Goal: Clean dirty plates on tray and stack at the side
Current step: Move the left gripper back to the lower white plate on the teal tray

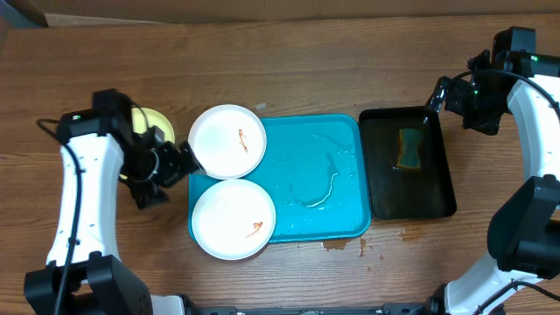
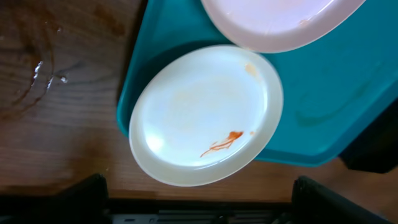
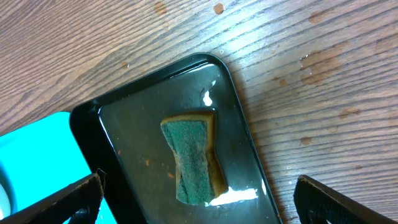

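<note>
Two white plates lie on the left part of the turquoise tray [image 1: 319, 188]. The far plate [image 1: 227, 140] and the near plate [image 1: 233, 219] each carry an orange smear and overhang the tray's rim. A yellow-green rimmed plate [image 1: 159, 121] lies on the table left of the tray, mostly hidden by my left arm. My left gripper [image 1: 181, 163] is open and empty just left of the tray, between the two white plates. The left wrist view shows the near plate [image 2: 205, 115], the far plate [image 2: 280, 22] and the tray [image 2: 336, 87] beyond my open fingers [image 2: 199, 205]. My right gripper [image 1: 437, 93] is open and empty.
A glossy black tray [image 1: 433, 188] right of the turquoise tray holds water and a green-yellow sponge [image 1: 409, 149]. In the right wrist view the sponge [image 3: 193, 158] lies ahead of my open fingers [image 3: 199, 205]. Brown spills [image 1: 337, 246] mark the table by the tray's front edge.
</note>
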Robot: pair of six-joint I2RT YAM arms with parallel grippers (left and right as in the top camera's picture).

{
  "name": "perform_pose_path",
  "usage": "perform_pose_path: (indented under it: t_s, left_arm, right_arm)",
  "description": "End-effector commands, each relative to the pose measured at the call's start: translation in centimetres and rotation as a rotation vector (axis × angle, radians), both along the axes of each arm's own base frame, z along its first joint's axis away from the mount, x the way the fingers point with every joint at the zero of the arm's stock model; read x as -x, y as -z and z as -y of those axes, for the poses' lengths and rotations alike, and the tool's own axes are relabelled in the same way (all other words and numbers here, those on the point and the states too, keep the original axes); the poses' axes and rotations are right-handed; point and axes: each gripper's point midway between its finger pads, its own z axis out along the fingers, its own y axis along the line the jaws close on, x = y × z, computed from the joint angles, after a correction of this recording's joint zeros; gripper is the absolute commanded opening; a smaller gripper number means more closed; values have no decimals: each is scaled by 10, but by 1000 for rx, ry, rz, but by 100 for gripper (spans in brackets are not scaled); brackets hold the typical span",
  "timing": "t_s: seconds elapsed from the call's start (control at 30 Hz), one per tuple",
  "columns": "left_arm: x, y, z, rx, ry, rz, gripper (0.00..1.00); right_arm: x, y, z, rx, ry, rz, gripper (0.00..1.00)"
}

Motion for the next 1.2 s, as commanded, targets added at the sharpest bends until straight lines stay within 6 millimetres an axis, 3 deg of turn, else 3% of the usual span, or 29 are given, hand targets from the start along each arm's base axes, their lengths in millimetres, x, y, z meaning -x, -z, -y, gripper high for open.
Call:
perform_pose_path:
  t_s: [0.0, 0.33, 0.6, 0.83, 1.0, 1.07, 1.17]
  left_arm:
    - [23, 2, 2, -116, 47, -66, 94]
    - [81, 26, 20, -167, 78, -197, 90]
    - [101, 50, 12, -229, -44, -197, 88]
    - [110, 87, 12, -233, -89, -215, 75]
    - [116, 98, 13, -231, -117, -230, 70]
    - [115, 99, 13, -231, -117, -222, 64]
    - [112, 104, 13, -230, -120, -204, 45]
  right_arm:
    - [-3, -16, 0, 6, -1, 47, 100]
    - [-3, -16, 0, 6, -1, 47, 100]
    - [-3, -16, 0, 6, -1, 47, 100]
    - [-3, -16, 0, 6, -1, 47, 100]
    - [-3, -16, 0, 6, -1, 47, 100]
    - [-3, -16, 0, 6, -1, 47, 100]
    - [-3, -16, 0, 6, -1, 47, 100]
